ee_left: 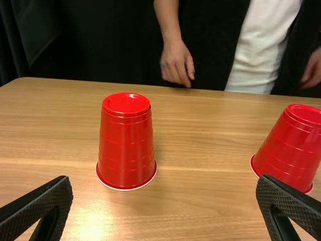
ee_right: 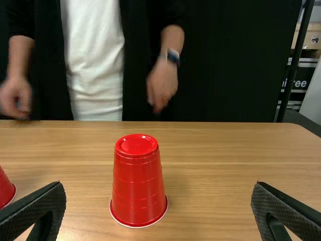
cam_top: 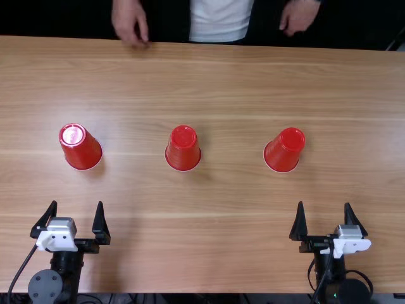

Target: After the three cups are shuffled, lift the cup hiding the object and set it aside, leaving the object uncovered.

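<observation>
Cups of red plastic in a row, both tools released

Three upturned red plastic cups stand on the light brown wooden counter (cam_top: 202, 82). They form one row across its middle and are well apart from each other. The left cup (cam_top: 80, 147) stands ahead of the left arm, the middle cup (cam_top: 183, 148) ahead of the gap between the two arms, and the right cup (cam_top: 285, 150) ahead of the right arm. Each rests with its white-edged rim flat on the wood and its closed base up.

The left tool (cam_top: 76, 206) sits close to the counter's near edge. Its two flat black fingers are spread wide and grasp nothing. The left cup stands straight beyond it, apart from the fingertips. The left wrist view shows this cup upright on its rim, with the middle cup partly in view farther along the row.

The right tool (cam_top: 323, 206) also sits close to the near edge, released, with nothing between its spread fingers. The right cup stands beyond it and a little toward the middle, not touching it. The right wrist view shows that cup upright, with a sliver of the middle cup at the picture's edge.
</observation>
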